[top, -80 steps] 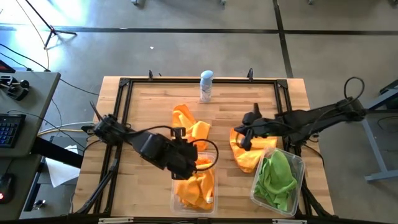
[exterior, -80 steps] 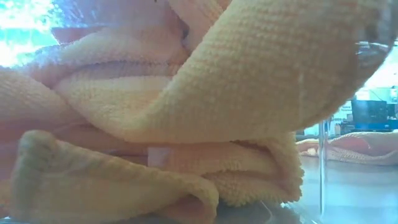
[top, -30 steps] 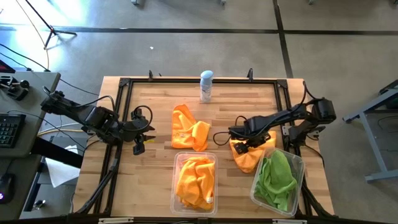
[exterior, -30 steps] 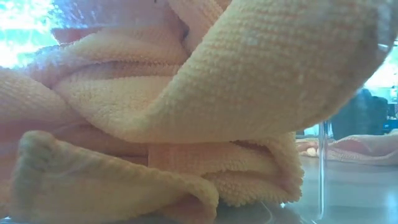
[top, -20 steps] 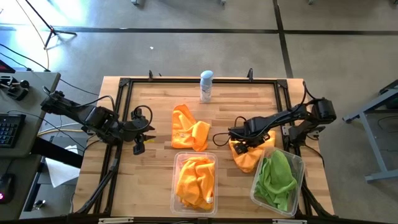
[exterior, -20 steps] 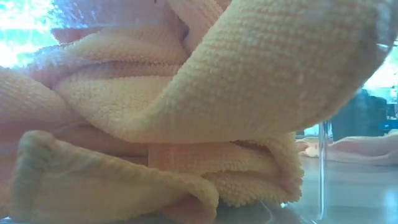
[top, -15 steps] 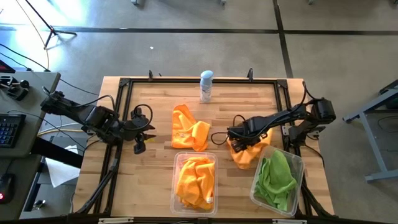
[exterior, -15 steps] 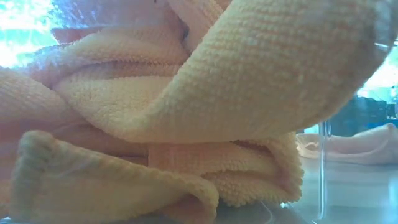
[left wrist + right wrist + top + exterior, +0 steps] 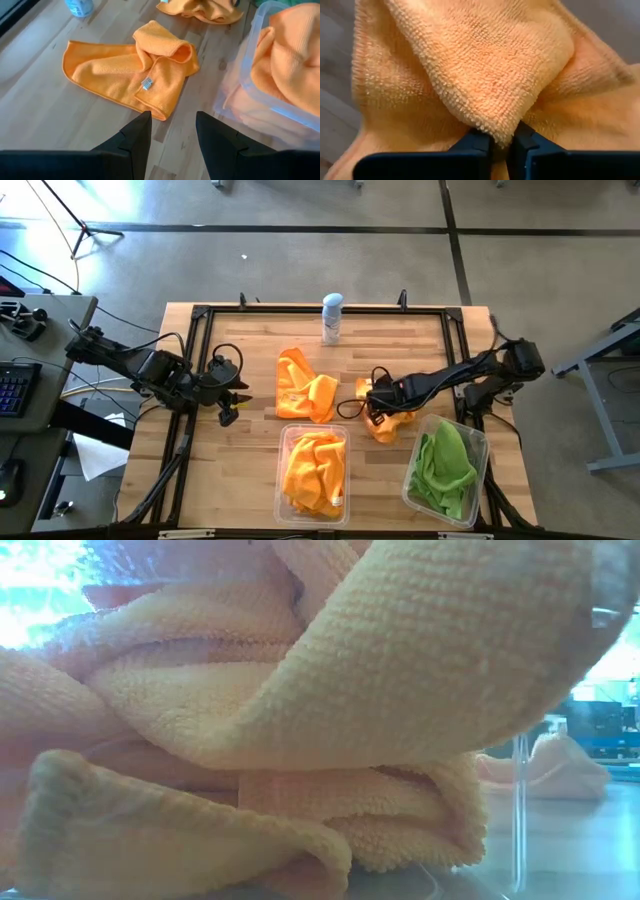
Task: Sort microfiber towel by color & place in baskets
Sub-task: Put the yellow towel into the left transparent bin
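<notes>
Wooden table (image 9: 250,460) under both arms: right gripper (image 9: 501,145) clenched on an orange towel (image 9: 384,423) at four o'clock, presumably to carry it to the orange-filled basket (image 9: 283,495) at six; left gripper (image 9: 172,130) parted, idle at nine.

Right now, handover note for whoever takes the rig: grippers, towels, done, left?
Right gripper: shut on the orange towel lying beside the green bin, pinching a fold.
Left gripper: open, empty, parked at the table's left side, facing the loose orange towel at table centre.
Done: orange bin holds orange towels; green towels are in the green bin.
Left: carry the gripped orange towel to the orange bin, then the centre one. Spray can stays at the far edge.
</notes>
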`<act>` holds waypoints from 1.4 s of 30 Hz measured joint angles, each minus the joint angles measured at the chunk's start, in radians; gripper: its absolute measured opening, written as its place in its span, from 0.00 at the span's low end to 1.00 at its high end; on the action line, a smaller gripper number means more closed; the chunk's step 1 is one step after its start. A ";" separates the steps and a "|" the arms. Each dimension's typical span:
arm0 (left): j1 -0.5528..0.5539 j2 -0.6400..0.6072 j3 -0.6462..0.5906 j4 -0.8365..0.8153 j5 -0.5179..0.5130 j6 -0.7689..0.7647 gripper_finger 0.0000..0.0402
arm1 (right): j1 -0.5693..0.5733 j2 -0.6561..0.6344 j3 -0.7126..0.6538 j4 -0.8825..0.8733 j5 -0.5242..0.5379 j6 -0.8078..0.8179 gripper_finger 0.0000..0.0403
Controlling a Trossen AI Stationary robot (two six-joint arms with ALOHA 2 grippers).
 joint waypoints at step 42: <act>-0.020 0.141 0.000 -0.003 0.008 -0.095 0.36 | 0.402 0.254 1.038 -0.104 0.119 -0.734 0.00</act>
